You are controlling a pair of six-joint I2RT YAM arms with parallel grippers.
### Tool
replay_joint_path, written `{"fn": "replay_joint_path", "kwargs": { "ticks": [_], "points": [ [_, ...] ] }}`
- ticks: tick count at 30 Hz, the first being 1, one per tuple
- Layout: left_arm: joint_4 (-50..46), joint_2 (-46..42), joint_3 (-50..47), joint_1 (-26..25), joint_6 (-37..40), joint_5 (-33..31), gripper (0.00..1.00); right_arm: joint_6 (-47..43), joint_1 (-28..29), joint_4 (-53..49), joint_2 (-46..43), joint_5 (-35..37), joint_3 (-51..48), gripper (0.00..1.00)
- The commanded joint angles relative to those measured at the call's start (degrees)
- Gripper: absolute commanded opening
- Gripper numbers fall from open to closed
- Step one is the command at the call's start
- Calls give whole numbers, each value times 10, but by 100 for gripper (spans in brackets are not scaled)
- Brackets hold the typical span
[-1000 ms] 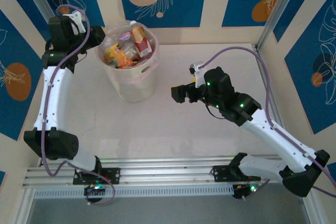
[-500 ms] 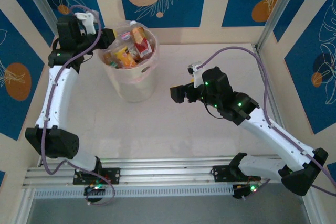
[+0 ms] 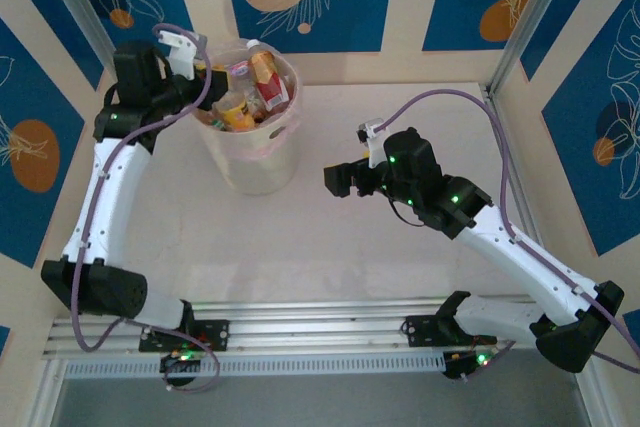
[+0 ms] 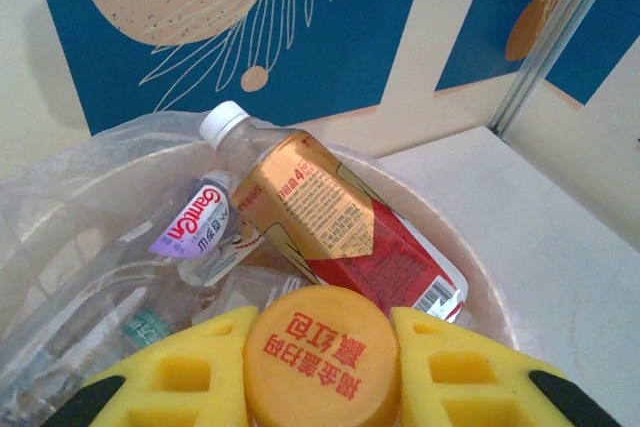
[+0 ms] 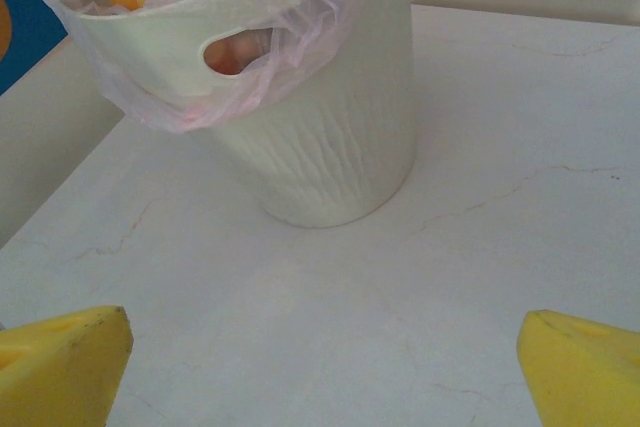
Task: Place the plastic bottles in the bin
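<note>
On table, bin stood far-left, close to far wall. L gripper hung over bin's left rim, w/ cap of held bottle between its fingers, touching both. In bin, beyond that cap: tall bottle leaned vs. right-far rim, cap toward far side; small bottle lay just left of it, touching. Other bottles lay under these. R gripper sat right of bin, apart from it, over mid table, pointing left at bin.
</note>
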Motion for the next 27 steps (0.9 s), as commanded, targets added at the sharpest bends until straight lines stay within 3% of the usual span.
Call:
{"fn": "replay_joint_path", "kwargs": {
  "ticks": [1,7,12,15,21,27],
  "points": [
    [-3,-19,-58,-2,33,-14,28,9,1,11,3,10,-3,99],
    [7,-12,-93,-2,13,-78,35,8,1,7,3,12,-2,99],
    [2,5,-94,-2,-18,-161,52,8,0,6,2,12,-4,99],
    [2,12,-92,-1,-35,-203,55,8,0,7,3,13,-6,99],
    [19,24,-85,-2,-51,-218,67,7,0,8,6,11,-5,99],
    [33,24,-79,-2,-66,-223,96,6,-1,8,6,11,-3,99]
  ]
}}
